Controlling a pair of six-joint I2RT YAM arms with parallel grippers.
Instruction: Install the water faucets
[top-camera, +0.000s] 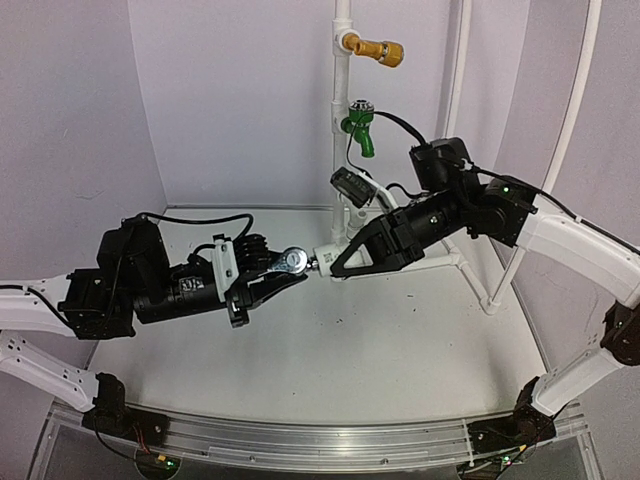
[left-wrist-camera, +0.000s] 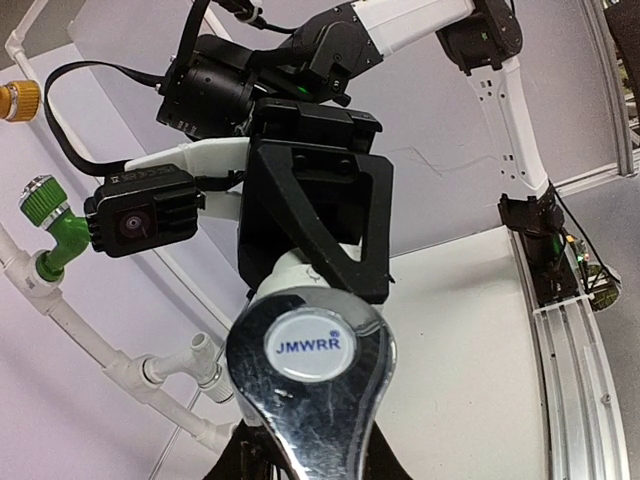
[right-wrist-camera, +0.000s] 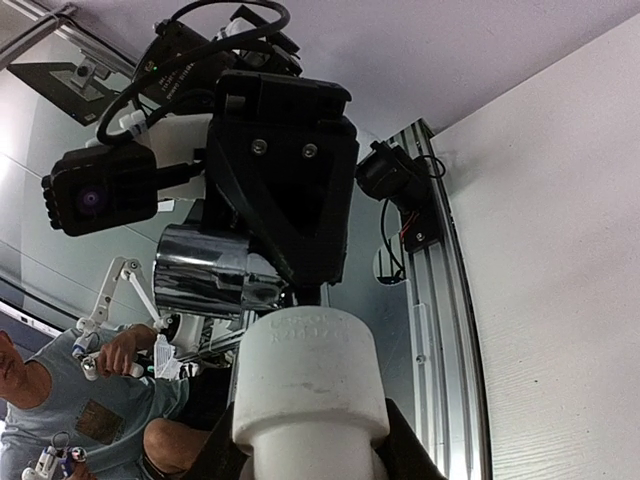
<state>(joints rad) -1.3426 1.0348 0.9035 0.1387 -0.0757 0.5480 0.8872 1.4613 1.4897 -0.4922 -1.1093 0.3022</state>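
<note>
Left gripper (top-camera: 272, 278) clenched on metal tap (top-camera: 293, 262) | right gripper (top-camera: 338, 264) grasping white fitting (top-camera: 325, 256) | line up axes squarely, thread gently.

We take this for a robotics lab, a test cell and not a home. 2 robot arms, the left arm (top-camera: 150, 285) and the right arm (top-camera: 560, 235), are bolted to an aluminium rail (top-camera: 320, 445) at the near edge of a white table (top-camera: 400, 370). Plain pale lilac walls (top-camera: 230, 100) box it in. At the back stands a bare white pipe frame (top-camera: 342, 90) carrying a green tap (top-camera: 360, 128) and a yellow-brass tap (top-camera: 378, 50), a mock-up of plumbing. A black camera (left-wrist-camera: 140, 215) with loose cabling rides on a wrist. Beyond the rail sits a person (right-wrist-camera: 90, 400) in a grey T-shirt.
</note>
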